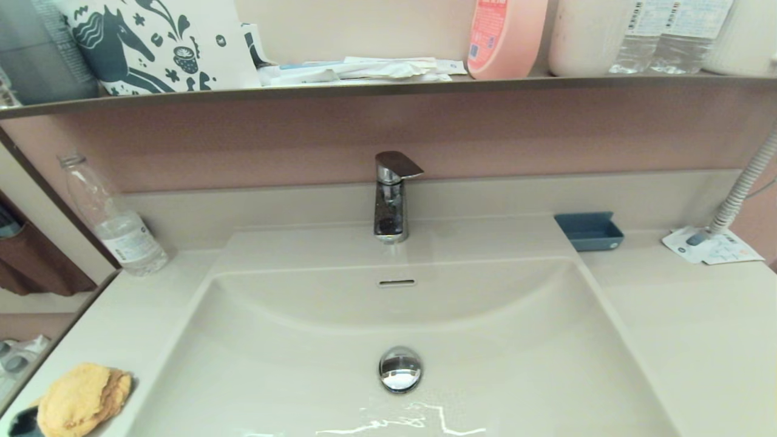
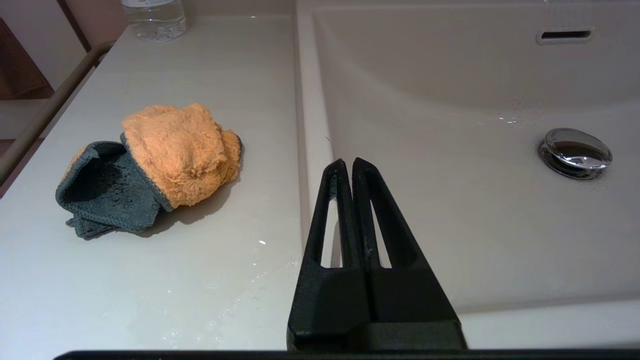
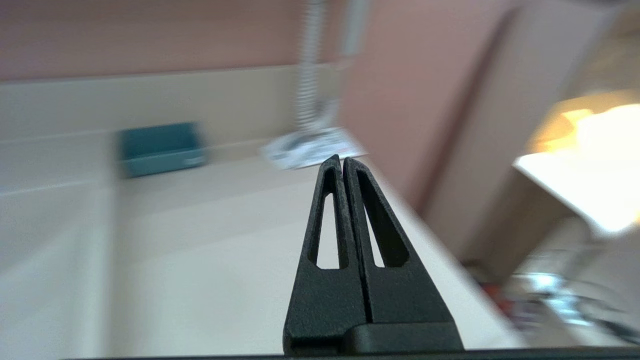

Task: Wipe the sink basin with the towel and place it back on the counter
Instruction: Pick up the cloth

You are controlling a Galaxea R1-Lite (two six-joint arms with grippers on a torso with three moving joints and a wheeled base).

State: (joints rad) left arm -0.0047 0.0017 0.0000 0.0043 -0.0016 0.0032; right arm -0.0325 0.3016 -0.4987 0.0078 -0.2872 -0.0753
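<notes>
The towel (image 1: pixel 82 397) (image 2: pixel 175 152), an orange fluffy wad with a dark grey underside, lies on the counter (image 1: pixel 115 315) (image 2: pixel 150 280) left of the sink basin (image 1: pixel 485 364) (image 2: pixel 450 100). The basin is glossy off-white with a chrome drain plug (image 1: pixel 400 368) (image 2: pixel 575 151), an overflow slot (image 1: pixel 396 283) and a chrome faucet (image 1: pixel 391 194). My left gripper (image 2: pixel 348 162) is shut and empty, above the basin's left rim, to the right of the towel and apart from it. My right gripper (image 3: pixel 340 159) is shut and empty over the right counter (image 3: pixel 200 240). Neither gripper shows in the head view.
A clear water bottle (image 1: pixel 115 218) stands at the counter's back left. A small blue tray (image 1: pixel 589 230) (image 3: pixel 160 147) and a paper leaflet (image 1: pixel 713 246) under a corrugated hose (image 1: pixel 743 188) sit at the back right. A shelf (image 1: pixel 388 88) with bottles runs above. Water streaks lie in the basin's front.
</notes>
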